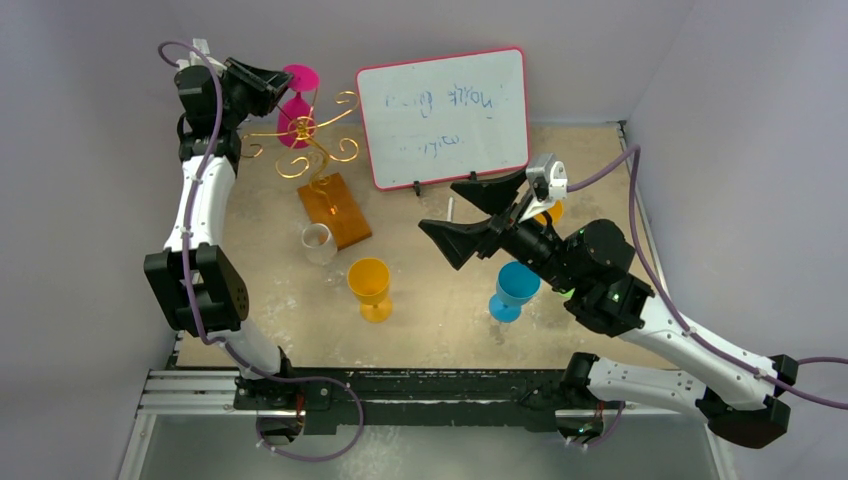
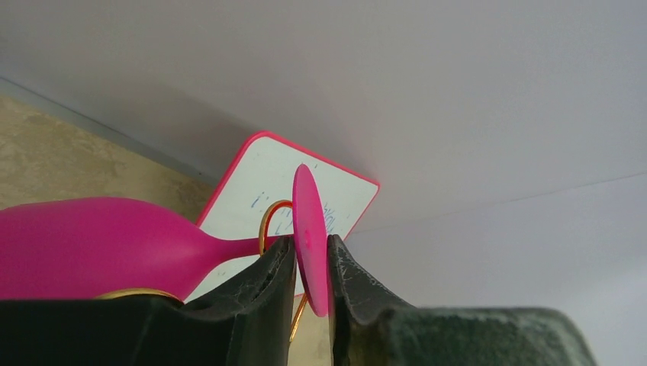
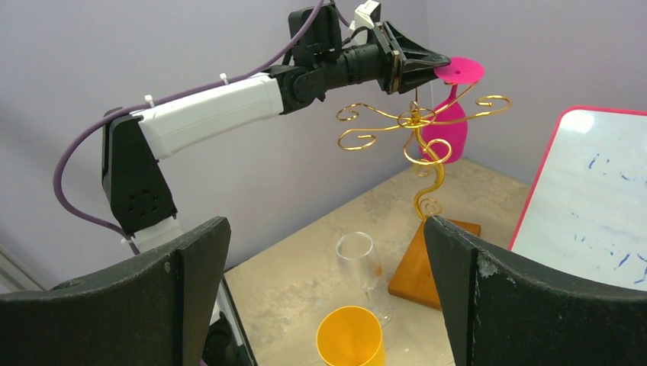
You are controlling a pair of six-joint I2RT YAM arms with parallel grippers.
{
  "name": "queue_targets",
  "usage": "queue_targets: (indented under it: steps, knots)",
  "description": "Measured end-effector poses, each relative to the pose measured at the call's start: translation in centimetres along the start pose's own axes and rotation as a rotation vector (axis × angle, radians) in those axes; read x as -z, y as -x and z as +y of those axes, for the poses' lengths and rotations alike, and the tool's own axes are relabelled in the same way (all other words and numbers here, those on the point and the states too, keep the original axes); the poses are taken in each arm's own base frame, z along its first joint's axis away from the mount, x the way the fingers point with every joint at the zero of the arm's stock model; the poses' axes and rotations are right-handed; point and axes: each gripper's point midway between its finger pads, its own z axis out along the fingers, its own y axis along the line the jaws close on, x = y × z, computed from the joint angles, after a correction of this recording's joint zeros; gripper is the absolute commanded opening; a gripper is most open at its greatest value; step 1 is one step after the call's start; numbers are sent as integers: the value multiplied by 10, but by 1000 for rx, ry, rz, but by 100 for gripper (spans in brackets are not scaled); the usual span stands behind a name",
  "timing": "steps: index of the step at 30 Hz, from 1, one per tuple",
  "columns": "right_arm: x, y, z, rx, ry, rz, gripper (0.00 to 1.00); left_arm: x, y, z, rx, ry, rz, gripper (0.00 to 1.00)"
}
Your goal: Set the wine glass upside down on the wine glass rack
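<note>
The pink wine glass point(image 1: 297, 95) hangs upside down at the gold wire rack point(image 1: 305, 135), which stands on a brown wooden base point(image 1: 335, 210). My left gripper point(image 1: 262, 85) is opening around the glass's round foot point(image 2: 309, 221), seen edge-on between the fingers in the left wrist view. The bowl point(image 2: 91, 244) points down, and a gold curl point(image 2: 265, 221) loops by the stem. The right wrist view shows glass point(image 3: 446, 126), rack point(image 3: 418, 122) and base point(image 3: 427, 263). My right gripper point(image 1: 480, 215) is open and empty above mid-table; its own view point(image 3: 326, 229) shows the same.
A pink-framed whiteboard point(image 1: 443, 115) stands at the back. A clear glass point(image 1: 318, 243) and a yellow glass point(image 1: 370, 285) stand near the rack's base. A blue glass point(image 1: 515, 288) and an orange one point(image 1: 550, 212) stand by the right arm. Walls close in at the left, back and right.
</note>
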Motion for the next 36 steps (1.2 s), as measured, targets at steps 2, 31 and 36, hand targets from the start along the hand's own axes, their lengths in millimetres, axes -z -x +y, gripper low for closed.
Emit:
queue_targets:
  steps: [2, 31, 36]
  knots:
    - [0, 0, 0, 0, -1, -1, 100, 0, 0, 2, -5, 14, -1, 24]
    - [9, -45, -57, -141, -395, 210, 96, 45, 29, -24, -202, 167, -107, 61]
    - [21, -71, -77, -105, -506, 305, 86, 69, 28, -33, -250, 209, -111, 65]
